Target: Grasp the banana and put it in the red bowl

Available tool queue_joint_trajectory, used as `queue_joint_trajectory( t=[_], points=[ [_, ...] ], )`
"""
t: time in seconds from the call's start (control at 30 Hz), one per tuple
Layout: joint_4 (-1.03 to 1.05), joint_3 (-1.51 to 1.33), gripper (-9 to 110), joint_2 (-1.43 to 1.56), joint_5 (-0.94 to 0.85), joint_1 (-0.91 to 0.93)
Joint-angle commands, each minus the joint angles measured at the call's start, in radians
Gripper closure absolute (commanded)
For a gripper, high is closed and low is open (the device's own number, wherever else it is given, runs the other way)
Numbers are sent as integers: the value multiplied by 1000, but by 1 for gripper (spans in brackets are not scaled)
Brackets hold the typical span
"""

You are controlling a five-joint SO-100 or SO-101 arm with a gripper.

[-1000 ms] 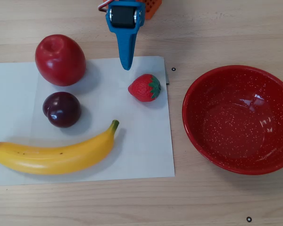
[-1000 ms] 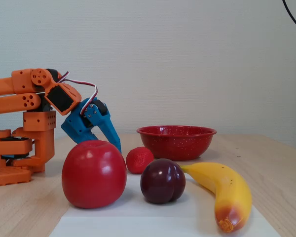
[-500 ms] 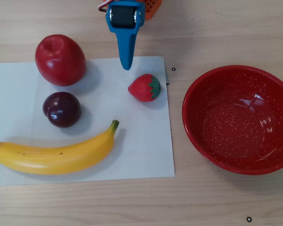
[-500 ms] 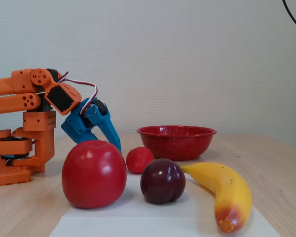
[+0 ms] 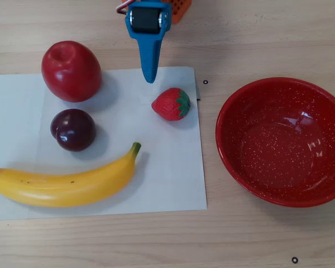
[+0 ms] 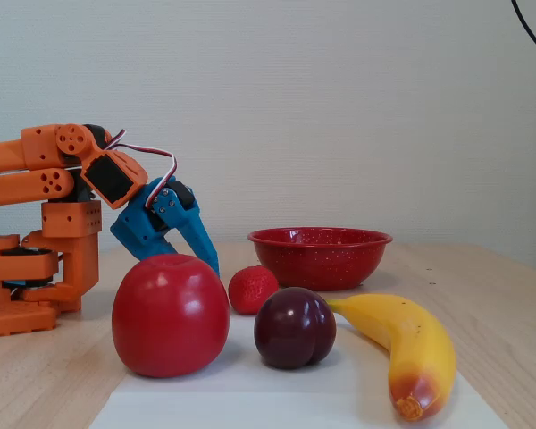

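Blue two-finger gripper [image 5: 151, 75] sat at 12 o'clock in the overhead view, tip pointing down-frame over the top edge of the white paper sheet [image 5: 173, 184]. Jaws looked open, fingers apart with a gap between them, holding nothing.

Long curved glossy yellow toy banana [image 5: 67, 187] lay on the sheet at roughly 7 o'clock from the jaws, well apart. Long axis ran about 9-to-3 with a slight rise toward the green stem; orange-red end at 9 o'clock. Dark purple plum [image 5: 72, 129] sat between jaws and banana, a bit off the direct line; red strawberry [image 5: 171, 104] just below the tip; glossy red apple [image 5: 71, 71] at 9 o'clock from the jaws. My read: jaws needed to stay open and cross the banana's short axis.

Large round red speckled bowl [image 5: 282, 142] stood empty at 3 o'clock on the wooden surface [image 5: 257, 33].

Fixed view added height: gripper [image 6: 210, 259] angled down, hovering clear of the surface behind the apple. Overhead alone gave the banana's full outline.
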State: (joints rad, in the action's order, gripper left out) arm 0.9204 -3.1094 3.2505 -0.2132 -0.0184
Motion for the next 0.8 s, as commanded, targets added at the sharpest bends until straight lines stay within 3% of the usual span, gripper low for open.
queue_joint_trajectory(
  t=[0.0, 0.47, 0.77],
  points=[
    [18, 67, 101, -72, 25, -8],
    [149, 492, 101, -393, 69, -23],
    [339, 877, 101, -684, 95, -48]
  ],
)
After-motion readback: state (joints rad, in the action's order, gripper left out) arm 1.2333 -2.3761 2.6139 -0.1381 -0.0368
